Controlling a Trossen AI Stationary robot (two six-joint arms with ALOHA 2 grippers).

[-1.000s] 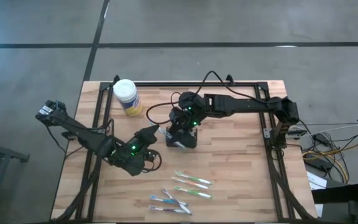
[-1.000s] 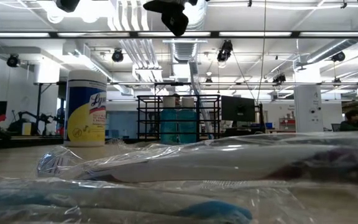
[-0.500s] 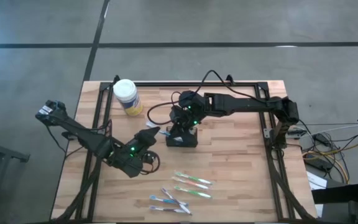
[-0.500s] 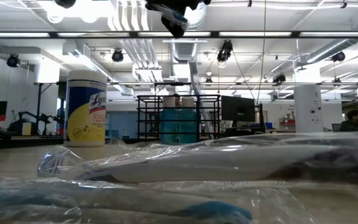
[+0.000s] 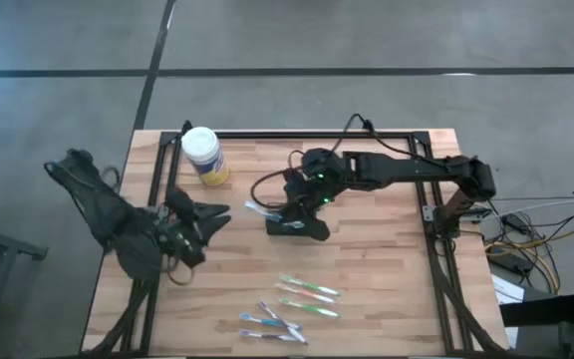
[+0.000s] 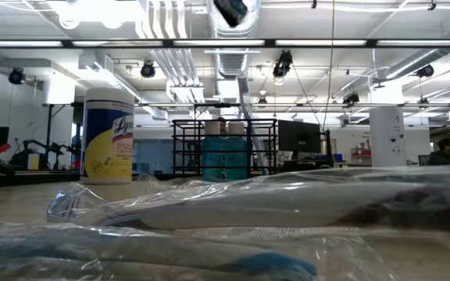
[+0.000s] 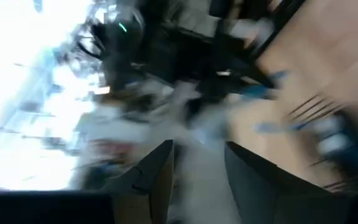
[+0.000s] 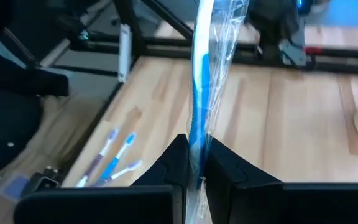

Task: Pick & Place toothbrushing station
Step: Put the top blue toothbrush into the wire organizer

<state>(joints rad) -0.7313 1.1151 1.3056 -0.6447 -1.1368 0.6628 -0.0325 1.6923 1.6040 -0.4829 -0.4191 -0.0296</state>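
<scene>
The right gripper [image 8: 194,163] is clenched on a wrapped blue toothbrush [image 8: 199,93], held over the caddy [image 5: 297,225] at the table's [image 5: 387,259] middle. The left gripper [image 5: 219,212] sits near the left edge, its fingers [image 7: 154,174] parted and holding nothing. More toothbrushes [image 5: 292,304] lie near the front edge; a wipes tub [image 5: 203,155] stands at the back-left corner.

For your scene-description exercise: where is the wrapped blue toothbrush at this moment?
The wrapped blue toothbrush is pinched in the right gripper near the table's middle, above the black mesh caddy, right of the yellow wipes tub.
</scene>
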